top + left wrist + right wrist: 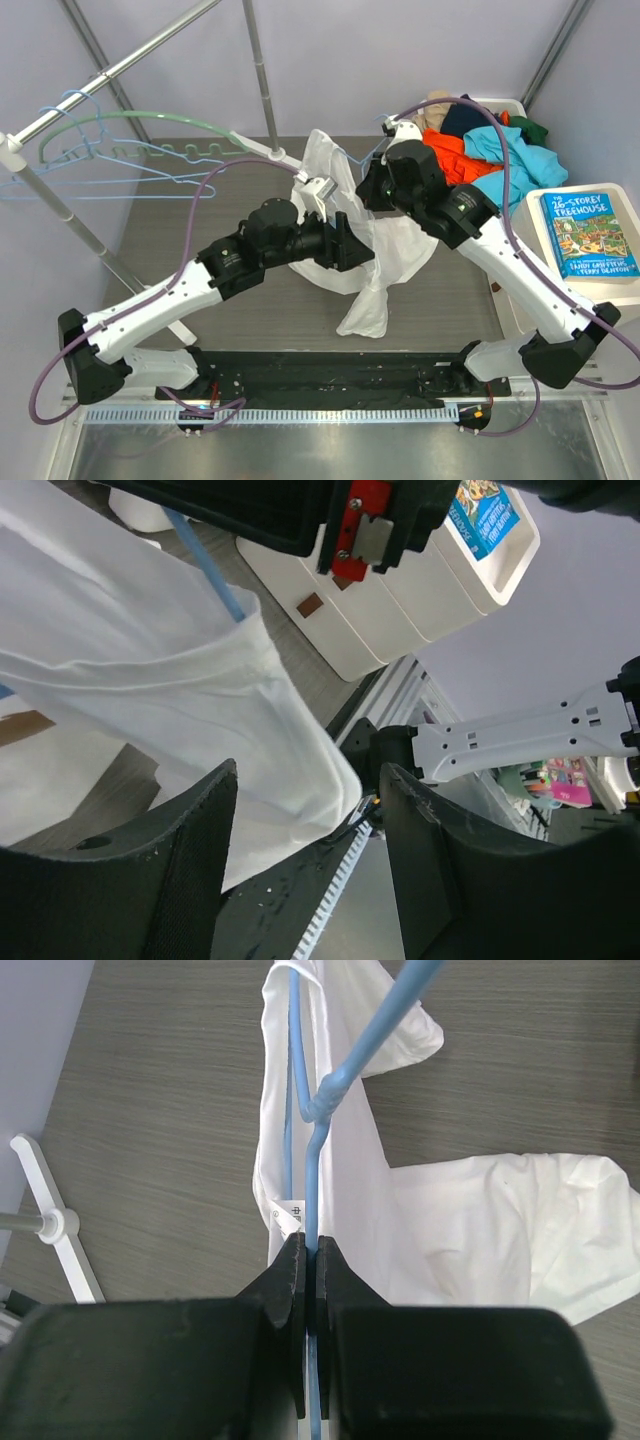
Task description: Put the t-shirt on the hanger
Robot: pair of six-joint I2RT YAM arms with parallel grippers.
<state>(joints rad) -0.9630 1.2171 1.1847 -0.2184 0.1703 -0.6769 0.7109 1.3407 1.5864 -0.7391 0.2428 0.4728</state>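
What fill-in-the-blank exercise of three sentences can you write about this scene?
1. The jaws of the right arm are ____ on the light-blue hanger.
2. A fold of the ____ t-shirt hangs between the open jaws of the left arm.
3. The book lies on a box on the robot's ____ side.
Missing words: shut; white; right.

hanger [326, 1095]: thin light-blue wire, raised, partly inside t-shirt [450, 1220] | t-shirt: white, crumpled, draped from it, lower part on table [150, 1110]
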